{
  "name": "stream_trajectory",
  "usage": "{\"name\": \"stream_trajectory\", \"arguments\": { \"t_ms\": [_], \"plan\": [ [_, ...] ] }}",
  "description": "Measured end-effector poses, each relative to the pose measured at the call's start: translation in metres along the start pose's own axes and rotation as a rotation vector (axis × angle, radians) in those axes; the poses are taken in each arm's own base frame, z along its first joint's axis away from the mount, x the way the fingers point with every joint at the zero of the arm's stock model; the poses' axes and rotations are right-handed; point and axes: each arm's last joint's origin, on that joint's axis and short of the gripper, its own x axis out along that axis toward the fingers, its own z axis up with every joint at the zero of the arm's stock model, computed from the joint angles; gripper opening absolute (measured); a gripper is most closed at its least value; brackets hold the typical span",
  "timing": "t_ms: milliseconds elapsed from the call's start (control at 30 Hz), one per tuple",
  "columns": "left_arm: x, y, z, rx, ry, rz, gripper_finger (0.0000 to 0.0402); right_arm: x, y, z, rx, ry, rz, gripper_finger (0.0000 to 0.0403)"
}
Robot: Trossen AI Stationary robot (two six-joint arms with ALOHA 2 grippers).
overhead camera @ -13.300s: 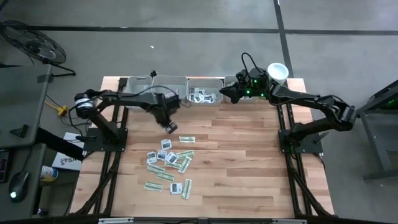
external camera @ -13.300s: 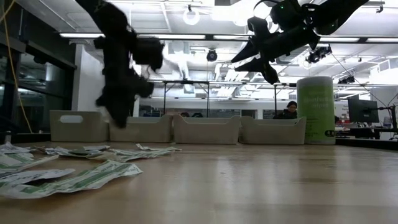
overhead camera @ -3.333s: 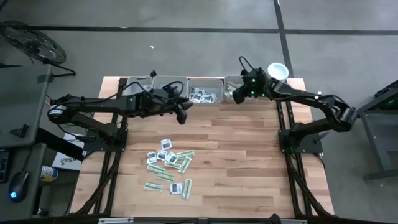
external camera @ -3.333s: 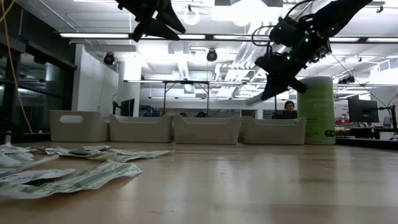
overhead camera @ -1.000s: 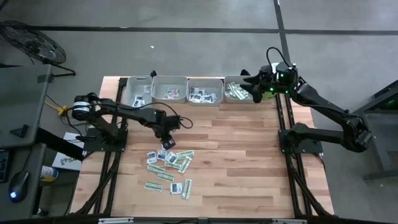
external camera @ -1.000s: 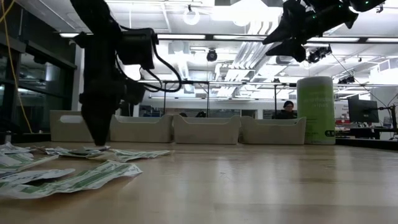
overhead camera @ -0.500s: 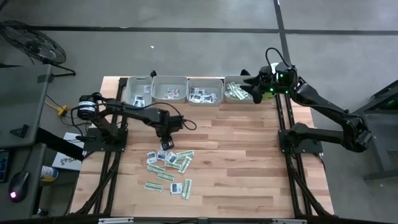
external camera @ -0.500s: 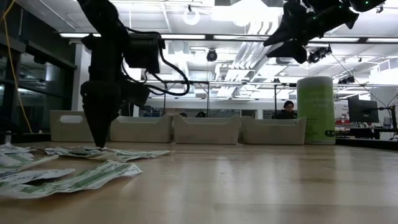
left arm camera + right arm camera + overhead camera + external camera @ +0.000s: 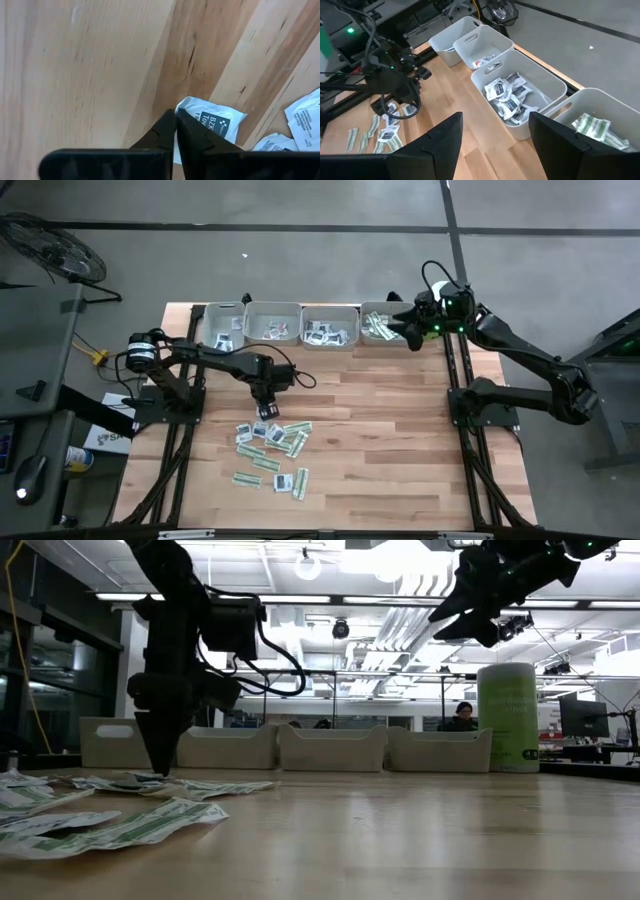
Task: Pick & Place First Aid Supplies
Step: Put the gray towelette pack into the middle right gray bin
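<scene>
A pile of first aid supplies (image 9: pixel 272 442), green-white strips and squarish white sachets, lies flat on the wooden table, left of centre; the low view shows the pile (image 9: pixel 120 785) too. My left gripper (image 9: pixel 264 408) points straight down at the pile's far edge. It is shut at a white sachet with dark print (image 9: pixel 215 122). My right gripper (image 9: pixel 408 330) hangs open high above the far right tray (image 9: pixel 380 327), with nothing between its fingers (image 9: pixel 560 140). My left gripper comes from above, pointing down, and its two fingertips meet on one edge of the white sachet (image 9: pixel 195 107), near a corner. The fingers themselves cover the exact place of contact. The sachet lies flat on the table.
Several grey trays (image 9: pixel 272 325) stand in a row along the far edge, with sachets inside. A tall green tub (image 9: pixel 508 718) stands at the far right. The table's middle and right (image 9: pixel 400 440) are bare wood.
My left gripper has sunk a little onto the far edge of the pile, and its wrist has rolled slightly. The pile has stayed where it was.
</scene>
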Motion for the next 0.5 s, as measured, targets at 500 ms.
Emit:
{"name": "stream_trajectory", "arguments": {
  "t_ms": [500],
  "plan": [
    [-0.051, -0.012, 0.012, -0.028, -0.126, -0.109, 0.0, 0.0, 0.001, 0.0, 0.006, 0.008, 0.028, 0.0222]
  ]
}}
